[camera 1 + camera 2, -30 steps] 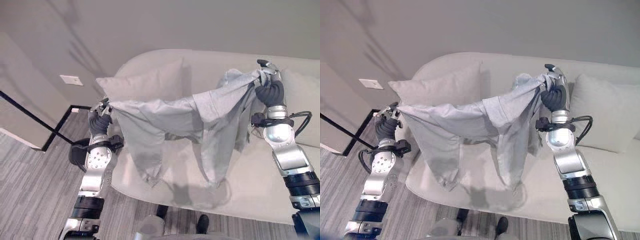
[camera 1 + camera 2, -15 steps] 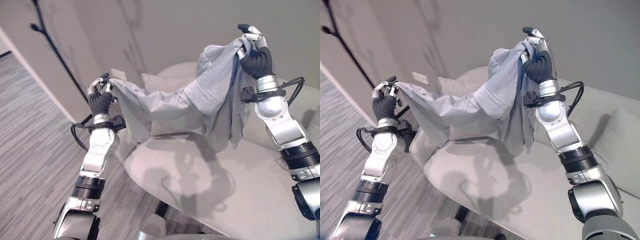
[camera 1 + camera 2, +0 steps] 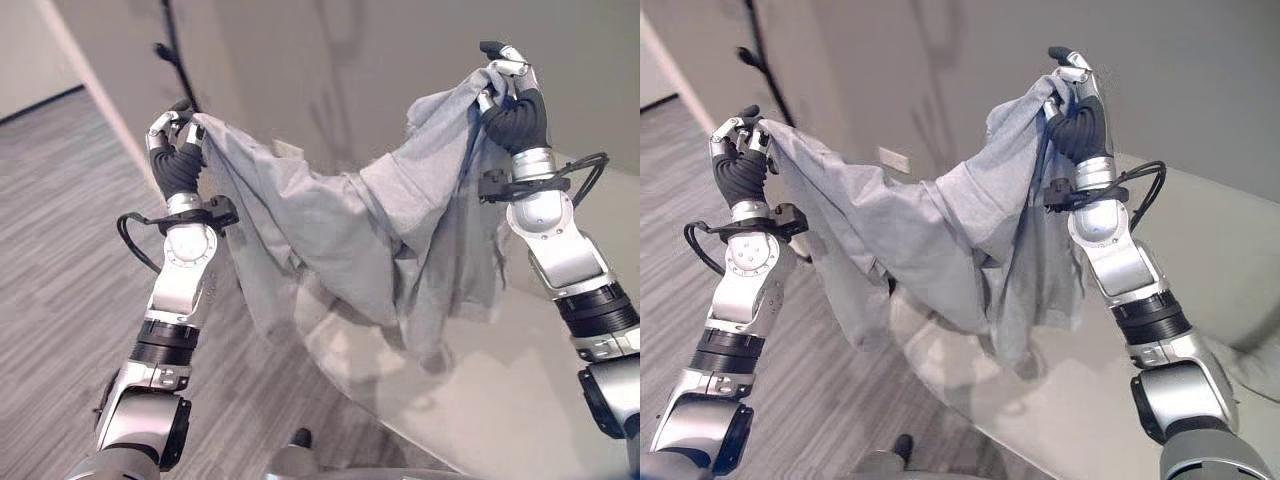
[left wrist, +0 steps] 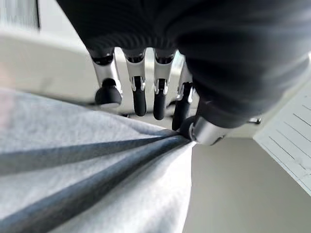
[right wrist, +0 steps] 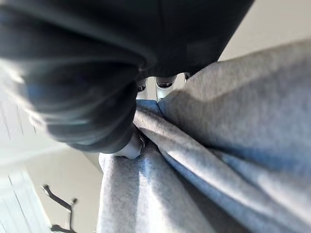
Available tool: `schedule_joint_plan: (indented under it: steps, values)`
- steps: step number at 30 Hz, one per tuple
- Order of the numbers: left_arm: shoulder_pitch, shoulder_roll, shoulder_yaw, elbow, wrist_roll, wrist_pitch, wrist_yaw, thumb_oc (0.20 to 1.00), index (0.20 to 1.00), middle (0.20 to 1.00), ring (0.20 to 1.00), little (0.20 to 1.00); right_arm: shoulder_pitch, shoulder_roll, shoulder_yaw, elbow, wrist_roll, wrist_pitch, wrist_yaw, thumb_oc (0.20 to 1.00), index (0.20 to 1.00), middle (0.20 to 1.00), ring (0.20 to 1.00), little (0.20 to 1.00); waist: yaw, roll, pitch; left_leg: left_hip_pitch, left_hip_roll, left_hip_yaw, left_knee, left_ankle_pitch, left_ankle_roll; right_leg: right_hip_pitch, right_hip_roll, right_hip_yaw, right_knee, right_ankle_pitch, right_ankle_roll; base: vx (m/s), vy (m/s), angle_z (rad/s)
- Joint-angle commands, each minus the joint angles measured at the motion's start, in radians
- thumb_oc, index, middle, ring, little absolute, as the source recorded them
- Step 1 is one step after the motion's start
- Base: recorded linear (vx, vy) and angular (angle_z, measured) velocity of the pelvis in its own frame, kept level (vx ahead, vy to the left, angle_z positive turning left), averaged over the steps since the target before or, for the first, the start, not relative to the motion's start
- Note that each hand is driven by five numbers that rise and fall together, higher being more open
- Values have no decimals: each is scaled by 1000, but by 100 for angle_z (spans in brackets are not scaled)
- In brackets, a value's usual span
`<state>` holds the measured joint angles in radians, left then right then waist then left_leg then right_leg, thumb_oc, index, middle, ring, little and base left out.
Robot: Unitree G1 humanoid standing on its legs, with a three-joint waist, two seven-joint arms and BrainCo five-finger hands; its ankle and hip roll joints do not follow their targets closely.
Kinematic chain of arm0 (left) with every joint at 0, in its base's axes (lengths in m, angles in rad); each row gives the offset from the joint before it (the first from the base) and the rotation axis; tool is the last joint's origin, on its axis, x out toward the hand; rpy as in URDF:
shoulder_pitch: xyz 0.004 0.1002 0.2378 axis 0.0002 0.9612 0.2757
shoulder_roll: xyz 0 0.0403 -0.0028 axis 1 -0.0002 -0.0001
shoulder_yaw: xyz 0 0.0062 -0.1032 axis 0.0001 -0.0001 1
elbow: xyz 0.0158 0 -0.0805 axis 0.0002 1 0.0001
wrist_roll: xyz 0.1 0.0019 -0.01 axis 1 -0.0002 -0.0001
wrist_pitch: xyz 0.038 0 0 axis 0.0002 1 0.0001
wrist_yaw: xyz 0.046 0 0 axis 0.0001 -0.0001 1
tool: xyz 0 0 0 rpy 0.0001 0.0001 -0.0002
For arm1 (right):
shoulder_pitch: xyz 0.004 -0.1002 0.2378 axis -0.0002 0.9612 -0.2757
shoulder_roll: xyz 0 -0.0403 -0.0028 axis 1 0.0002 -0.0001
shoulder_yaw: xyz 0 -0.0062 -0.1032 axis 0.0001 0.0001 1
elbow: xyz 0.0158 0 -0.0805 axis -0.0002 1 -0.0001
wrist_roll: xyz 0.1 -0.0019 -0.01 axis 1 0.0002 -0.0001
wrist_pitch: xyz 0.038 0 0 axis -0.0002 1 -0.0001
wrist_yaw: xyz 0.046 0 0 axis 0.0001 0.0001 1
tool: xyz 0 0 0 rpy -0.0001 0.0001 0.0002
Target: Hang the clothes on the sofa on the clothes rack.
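Note:
A grey shirt (image 3: 340,230) hangs stretched in the air between my two hands, sagging in the middle with its loose parts dangling over the sofa (image 3: 520,400). My left hand (image 3: 176,150) is shut on one end of it at the upper left, the cloth pinched at the thumb in the left wrist view (image 4: 160,145). Raised at the upper right, my right hand (image 3: 510,95) is shut on the other end, with folds bunched against the palm (image 5: 160,131). A black clothes rack pole (image 3: 178,45) with a peg stands against the wall just behind my left hand.
The pale sofa's curved front edge (image 3: 960,400) runs below the shirt. Grey striped carpet (image 3: 60,260) spreads to the left. A white wall plate (image 3: 892,160) sits on the wall behind the shirt.
The camera has swung left, so the sofa slid right and the rack pole came closer. My left hand rose higher with its end of the shirt; the right hand stays raised.

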<state>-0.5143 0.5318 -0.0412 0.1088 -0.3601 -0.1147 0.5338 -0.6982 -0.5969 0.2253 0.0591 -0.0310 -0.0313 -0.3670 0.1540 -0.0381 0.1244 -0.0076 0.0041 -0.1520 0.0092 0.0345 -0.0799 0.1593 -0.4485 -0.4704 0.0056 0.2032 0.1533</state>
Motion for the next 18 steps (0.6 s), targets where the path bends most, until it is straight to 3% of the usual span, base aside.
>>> schedule_joint_plan:
  steps: [1, 3, 4, 5, 6, 7, 8, 9, 10, 14, 18]
  values:
    - [-43, 47, -21, -7, 92, -37, -21, 200, 200, 200, 200, 200, -36, -51, -36, 18, -49, -6, -42, 200, 200, 200, 200, 200, 14, 13, -95, 36, 30, 70, -97, -65, -11, -117, 22, 56, 13, -51, 92, -44, 352, -10]
    - [-45, 51, -24, -11, 91, -35, -23, 200, 200, 200, 200, 200, -30, -48, -43, 17, -50, -4, -41, 200, 200, 200, 200, 200, 14, 6, -87, 26, 14, 72, -97, -53, 2, -126, 36, 84, 59, -79, 76, -70, 256, 1]
    - [-50, 52, -35, -15, 88, -36, -24, 200, 200, 200, 200, 200, -37, -51, -46, 20, -44, -10, -49, 200, 200, 200, 200, 200, 10, 4, -73, 12, -10, 62, -97, -33, 22, -137, 126, 170, 156, -174, 33, -50, 284, 20]
    - [-56, 50, -45, -15, 88, -34, -26, 200, 200, 200, 200, 200, -43, -59, -46, 18, -42, -14, -53, 200, 200, 200, 200, 200, 9, -1, -74, 5, -25, 52, -97, -24, 32, -138, 199, 205, 194, -239, 13, -41, 327, 63]
    - [-63, 47, -52, -15, 88, -33, -31, 200, 200, 200, 200, 200, -44, -71, -49, 16, -38, -19, -52, 200, 200, 200, 200, 200, 7, -8, -72, -2, -39, 40, -97, -12, 37, -144, 269, 237, 228, -286, 0, -39, 209, 43]
    - [-71, 33, -58, -11, 87, -24, -39, 200, 200, 200, 200, 200, -39, -94, -59, 6, -43, -24, -48, 200, 200, 200, 200, 200, 1, -19, -69, -11, -62, 16, -97, 20, 42, -173, 379, 279, 253, -317, -28, -24, 114, 42]
    - [-71, 32, -58, -11, 87, -24, -39, 200, 200, 200, 200, 200, -39, -95, -59, 5, -43, -24, -48, 200, 200, 200, 200, 200, 1, -20, -72, -11, -62, 15, -97, 13, 40, -173, 380, 280, 252, -322, -28, -3, 79, 25]
    - [-58, 28, -46, -17, 103, -8, -44, 200, 200, 200, 200, 200, -32, -116, -73, 1, -54, -21, -48, 200, 200, 200, 200, 200, 6, -45, -76, -10, -87, 6, -97, 16, 42, -154, 420, 288, 178, -334, -73, 53, -28, 62]
    - [-57, 26, -38, -11, 116, -5, -42, 200, 200, 200, 200, 200, -34, -113, -70, 5, -50, -27, -46, 200, 200, 200, 200, 200, 7, -61, -79, -7, -97, -8, -97, 16, 39, -120, 427, 285, 104, -314, -80, 38, -58, 71]
    - [-17, 10, -3, -25, 104, -20, -48, 200, 200, 200, 200, 200, -47, -103, -61, 20, -25, -43, -39, 200, 200, 200, 200, 200, 15, -67, -82, -8, -94, -6, -92, 25, 31, -72, 446, 312, -39, -236, -60, 6, -21, 32]
    - [-22, -26, -14, -30, 100, -19, -54, 200, 200, 200, 200, 200, -29, -119, -82, 21, -10, -47, -40, 200, 200, 200, 200, 200, 6, -70, -50, -77, -91, 39, 22, -13, 25, -40, 424, 280, -79, -226, -51, -38, 73, 9]
